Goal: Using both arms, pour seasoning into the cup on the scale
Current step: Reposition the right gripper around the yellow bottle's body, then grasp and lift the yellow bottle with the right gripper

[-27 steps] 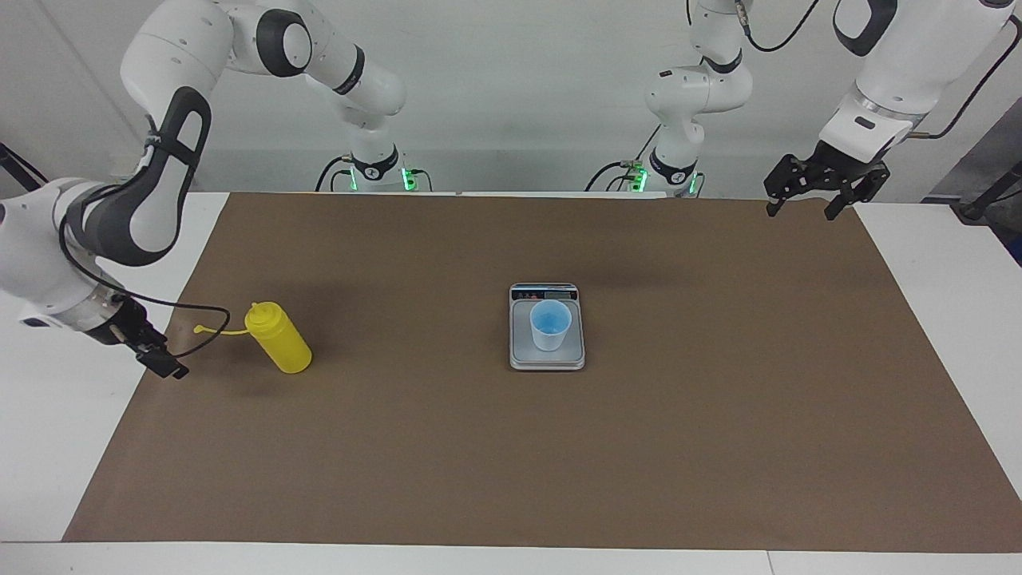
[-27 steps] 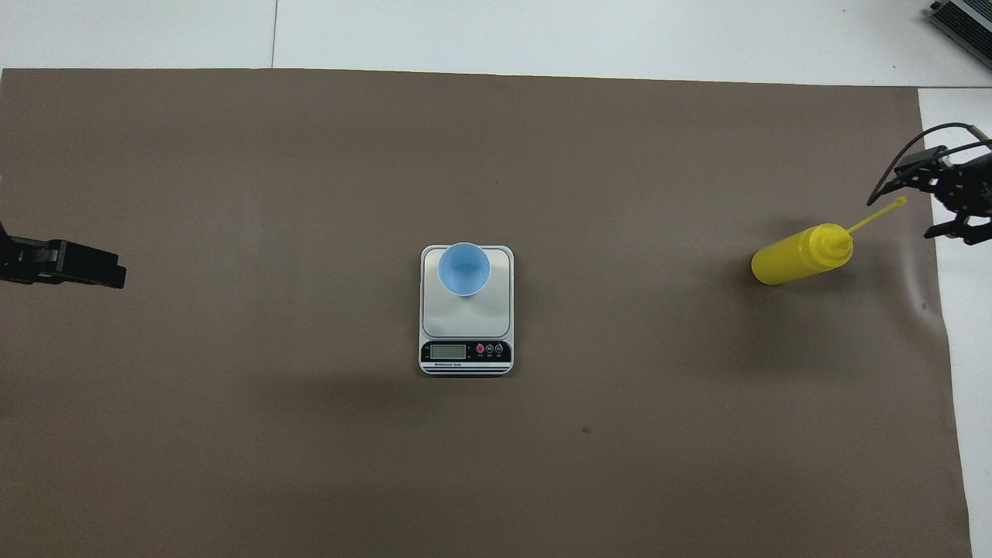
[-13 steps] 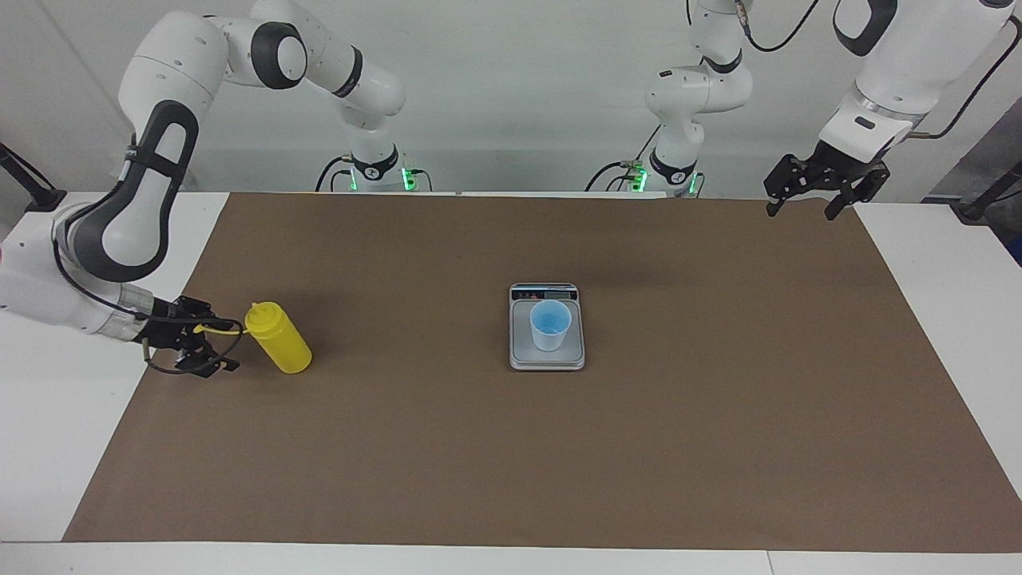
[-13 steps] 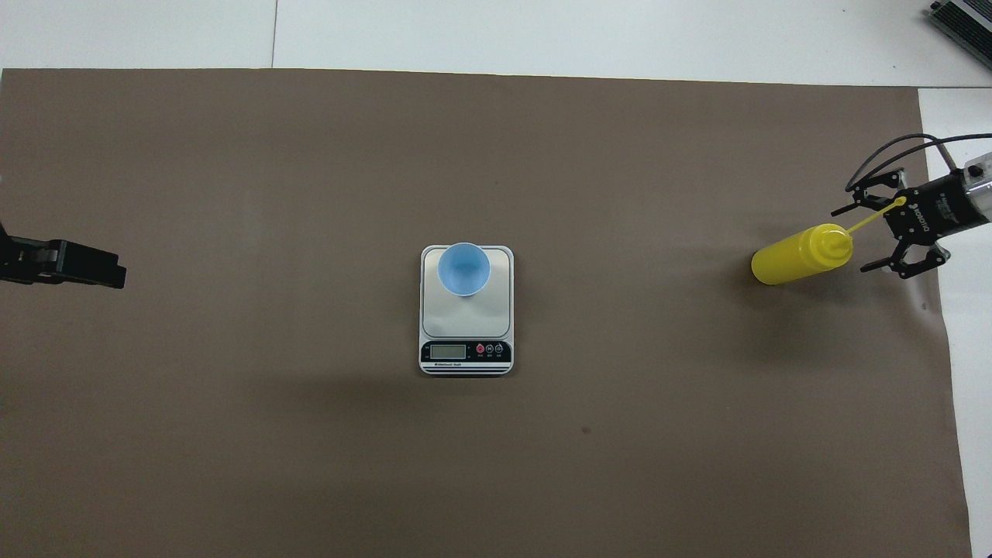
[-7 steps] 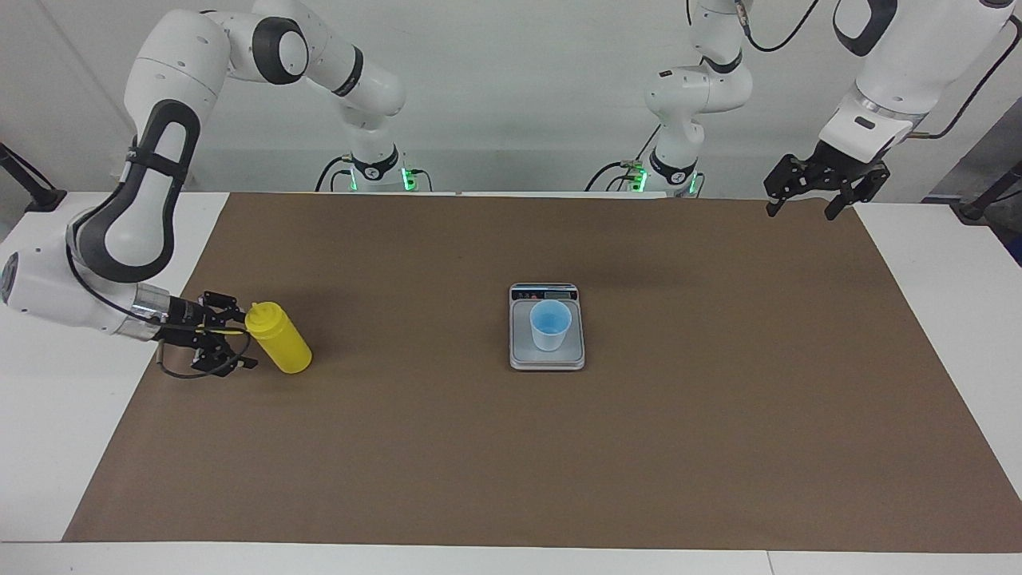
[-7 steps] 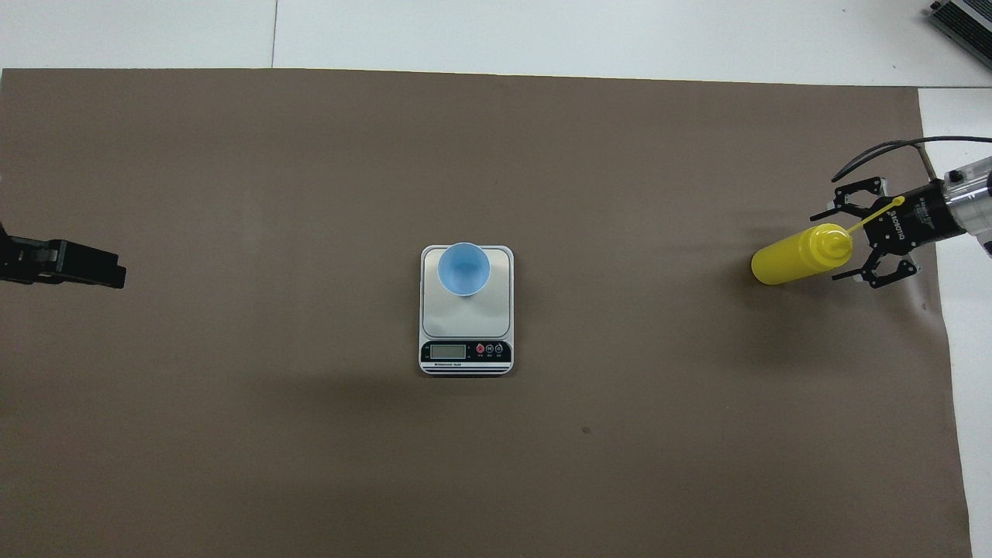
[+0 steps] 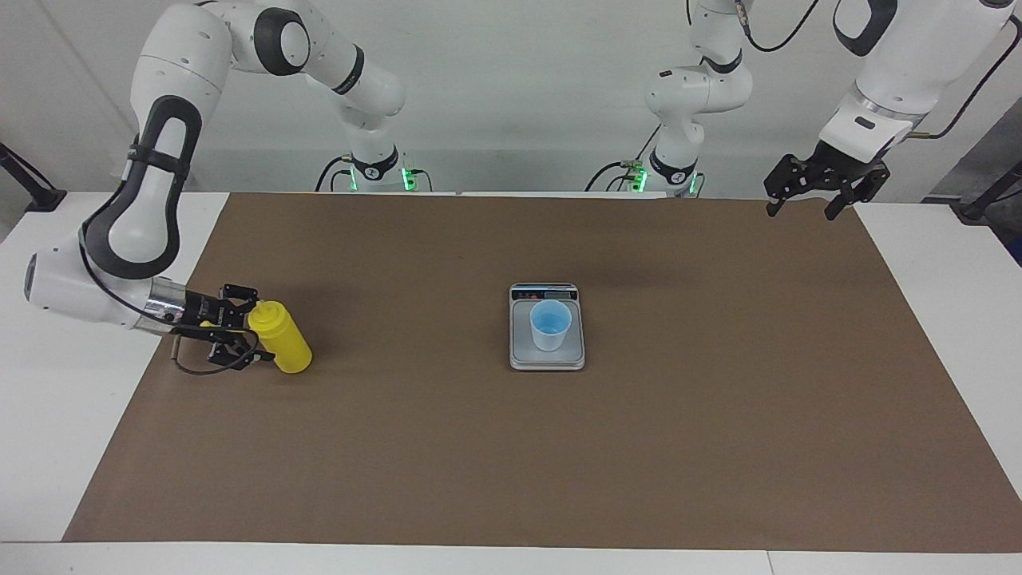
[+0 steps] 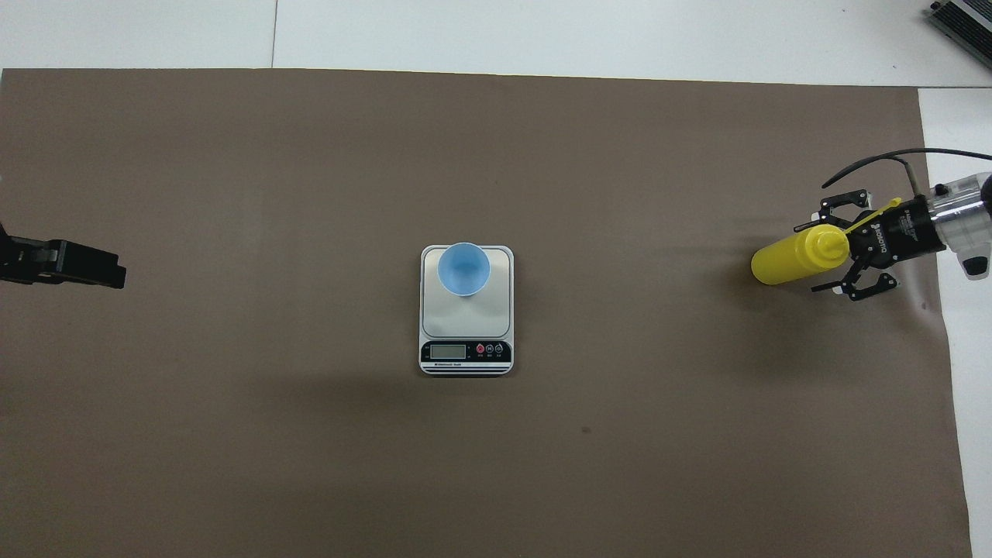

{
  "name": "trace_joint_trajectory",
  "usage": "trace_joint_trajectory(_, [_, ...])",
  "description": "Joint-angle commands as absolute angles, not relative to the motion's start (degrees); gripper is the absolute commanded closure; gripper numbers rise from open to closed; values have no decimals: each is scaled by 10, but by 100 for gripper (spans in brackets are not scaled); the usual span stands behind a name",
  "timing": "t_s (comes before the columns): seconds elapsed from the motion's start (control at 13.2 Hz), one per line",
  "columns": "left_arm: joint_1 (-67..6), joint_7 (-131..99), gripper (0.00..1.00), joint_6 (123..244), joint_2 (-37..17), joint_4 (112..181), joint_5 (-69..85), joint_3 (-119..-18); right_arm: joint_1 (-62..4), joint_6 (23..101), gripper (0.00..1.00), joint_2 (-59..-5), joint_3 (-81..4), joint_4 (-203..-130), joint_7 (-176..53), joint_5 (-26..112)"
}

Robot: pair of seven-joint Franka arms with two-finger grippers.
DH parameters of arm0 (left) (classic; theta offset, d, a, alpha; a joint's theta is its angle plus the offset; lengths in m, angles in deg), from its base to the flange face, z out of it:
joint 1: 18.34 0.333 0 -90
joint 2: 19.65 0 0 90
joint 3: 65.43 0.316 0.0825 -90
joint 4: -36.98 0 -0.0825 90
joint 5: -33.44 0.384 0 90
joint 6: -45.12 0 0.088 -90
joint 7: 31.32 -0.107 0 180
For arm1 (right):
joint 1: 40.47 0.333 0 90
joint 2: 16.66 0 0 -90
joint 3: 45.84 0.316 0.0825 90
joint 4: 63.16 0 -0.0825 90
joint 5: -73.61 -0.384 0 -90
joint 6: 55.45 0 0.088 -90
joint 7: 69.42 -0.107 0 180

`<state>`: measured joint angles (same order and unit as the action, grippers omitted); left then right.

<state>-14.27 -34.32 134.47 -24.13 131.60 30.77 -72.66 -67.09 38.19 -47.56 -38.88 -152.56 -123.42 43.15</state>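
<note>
The seasoning, a yellow squeeze bottle (image 7: 283, 350) (image 8: 789, 260), stands on the brown mat near the right arm's end of the table. My right gripper (image 7: 254, 325) (image 8: 812, 257) is low and open, one finger on each side of the bottle's nozzle top, and the yellow cap strap (image 8: 876, 215) lies across it. At the middle of the mat a pale blue cup (image 7: 550, 326) (image 8: 463, 269) stands on the silver-grey scale (image 7: 547, 359) (image 8: 465, 319). The scale's display faces the robots. My left gripper (image 7: 801, 209) (image 8: 66, 263) waits open, raised over the mat's edge at the left arm's end.
The brown mat (image 7: 511, 447) covers most of the white table (image 7: 48, 415), leaving white strips at both ends. A cable loops under the right wrist (image 7: 200, 369). A grey device (image 8: 961, 23) sits at the table's corner farthest from the robots.
The right gripper has come down through the air toward the bottle, and its open fingers now flank the bottle's top. Bottle, cup, scale and left arm have not moved.
</note>
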Motion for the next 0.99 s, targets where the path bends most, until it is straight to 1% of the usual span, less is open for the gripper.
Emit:
trace_joint_trajectory(0.0, [-135,-348,0,1343,-260,1334,314,-730,-684,401,0,-447,-385,-1570,-1241,408])
trace_joint_trajectory(0.15, [-135,-348,0,1343,-260,1334,314,-730,-686,404,0,-437,-385,-1592,-1238,389])
trace_joint_trajectory(0.23, [-135,-347,0,1343,-260,1334,314,-730,-686,409,17,-436,-385,-1598,-1225,389])
trace_joint_trajectory(0.3, [-135,-348,0,1343,-260,1334,314,-730,-688,406,98,-435,-386,-1597,-1226,385])
trace_joint_trajectory(0.38, [-135,-348,0,1343,-260,1334,314,-730,-688,407,100,-435,-387,-1597,-1226,380])
trace_joint_trajectory(0.61, [-135,-348,0,1343,-260,1334,314,-730,-689,406,100,-433,-388,-1585,-1227,379])
trace_joint_trajectory(0.76, [-135,-348,0,1343,-260,1334,314,-730,-681,412,100,-413,-388,-1582,-1235,382])
trace_joint_trajectory(0.91, [-135,-347,0,1343,-260,1334,314,-730,-651,441,100,-386,-387,-1576,-1283,391])
